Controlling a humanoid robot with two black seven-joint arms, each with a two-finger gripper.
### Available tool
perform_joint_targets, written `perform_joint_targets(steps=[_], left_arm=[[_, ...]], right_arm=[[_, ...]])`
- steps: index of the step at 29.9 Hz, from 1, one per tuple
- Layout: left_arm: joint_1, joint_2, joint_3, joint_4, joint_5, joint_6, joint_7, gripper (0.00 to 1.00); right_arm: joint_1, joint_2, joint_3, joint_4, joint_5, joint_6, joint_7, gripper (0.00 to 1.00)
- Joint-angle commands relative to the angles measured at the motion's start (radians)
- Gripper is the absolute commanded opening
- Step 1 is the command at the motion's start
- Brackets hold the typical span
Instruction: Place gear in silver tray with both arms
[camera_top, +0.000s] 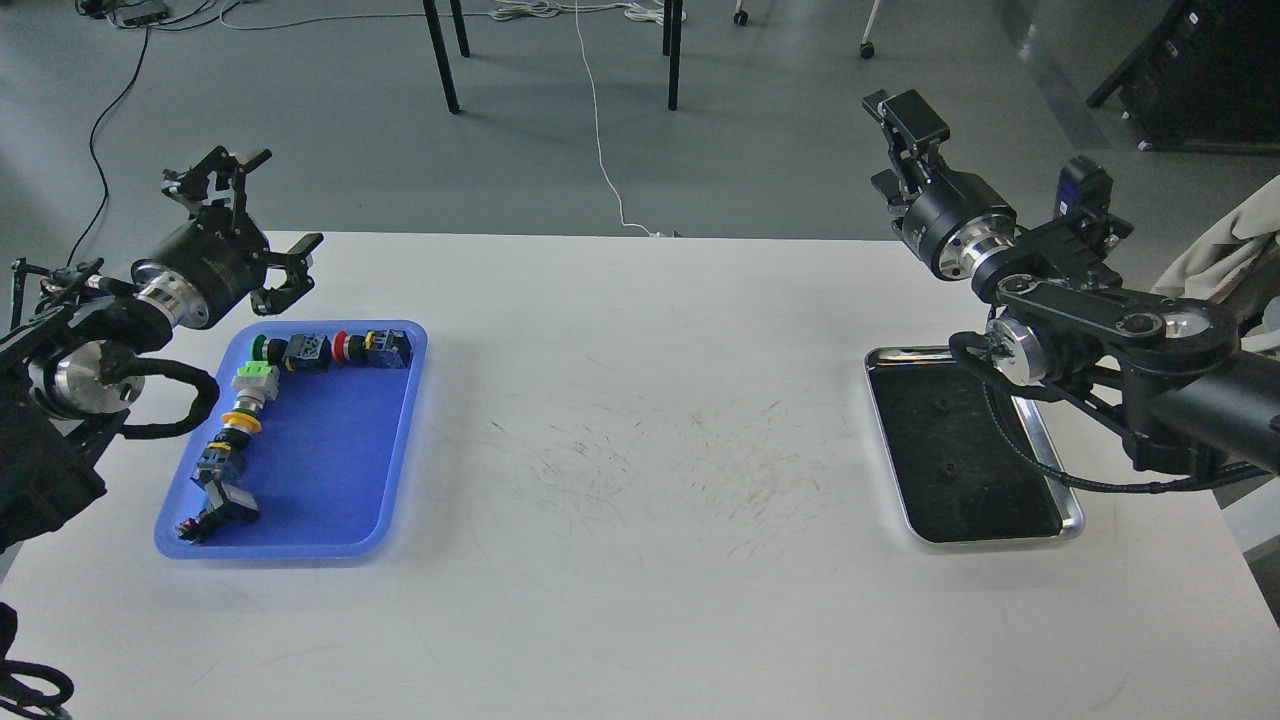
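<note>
The silver tray (990, 541) lies on the right side of the white table, with a dark bottom and nothing in it. The gear is several small button and switch parts (252, 383) lying in a blue plastic tray (330, 460) at the left, in a row along its back and left sides. My left gripper (262, 212) is open and empty, raised just behind the blue tray's back left corner. My right gripper (905, 112) is raised beyond the table's far edge, behind the silver tray, with its fingers together and nothing in them. The right arm crosses over the silver tray's back right corner.
The white table (640, 620) has scuff marks in its middle, between the two trays. On the floor behind it are black chair or stand legs (440, 55) and a white cable (600, 130). A black cabinet (1200, 70) stands at the far right.
</note>
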Motion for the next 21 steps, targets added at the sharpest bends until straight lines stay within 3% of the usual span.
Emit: perform_joint_targets(steps=[1, 6, 9, 12, 21], left_arm=[[-0.001, -0.005, -0.013, 0.000, -0.010, 0.007, 0.004, 0.98], [-0.020, -0.026, -0.028, 0.008, -0.025, 0.030, 0.007, 0.98], [-0.018, -0.029, -0.028, 0.008, -0.028, 0.032, 0.019, 0.98], [-0.018, -0.034, -0.030, 0.006, -0.031, 0.039, 0.019, 0.98], [-0.021, -0.075, -0.028, 0.006, -0.031, 0.064, 0.021, 0.98]], right_arm=[[-0.017, 0.053, 0.037, -0.038, 0.021, 0.008, -0.003, 0.98], [-0.023, 0.101, 0.143, -0.078, 0.089, 0.016, -0.015, 0.98], [-0.020, 0.113, 0.143, -0.109, 0.102, 0.019, -0.023, 0.98], [-0.022, 0.130, 0.143, -0.112, 0.103, 0.019, -0.060, 0.99], [-0.022, 0.161, 0.177, -0.127, 0.165, 0.017, -0.081, 0.99]])
